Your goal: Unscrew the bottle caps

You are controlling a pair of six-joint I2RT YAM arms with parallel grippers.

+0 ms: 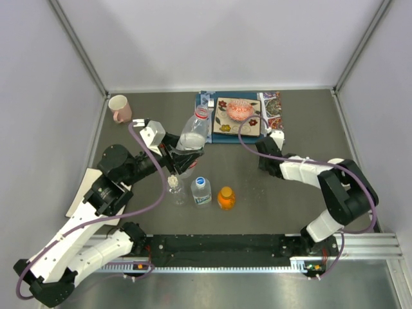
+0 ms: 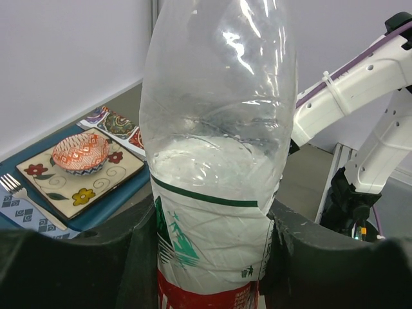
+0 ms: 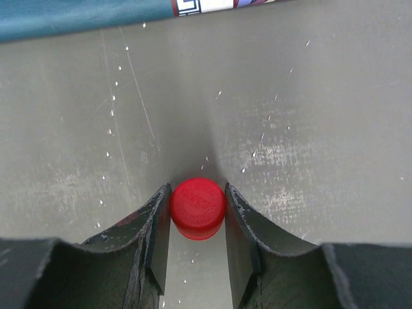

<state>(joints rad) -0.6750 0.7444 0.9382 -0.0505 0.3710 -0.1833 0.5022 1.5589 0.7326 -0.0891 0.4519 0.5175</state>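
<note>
Left gripper: clamped on the red-label bottle, 1 finger on each side at label height.
Red-label bottle: lifted off the table, leaning toward the far mat in the top view; cap off, red ring at the neck.
Contents: clear liquid, surface just above the label.
Right gripper: nearly closed, pinching the red cap between both fingertips.
Red cap position: low over bare table, near the blue mat edge; touching the table or not, cannot tell.
Standing row: 3 upright between the arms: clear bottle, blue-label bottle with blue cap on, orange bottle with orange cap on.
Row contents: not legible.
Mat load: plate carrying 1 patterned bowl; fork beside it.
Pink mug: upright, far left corner.
</note>
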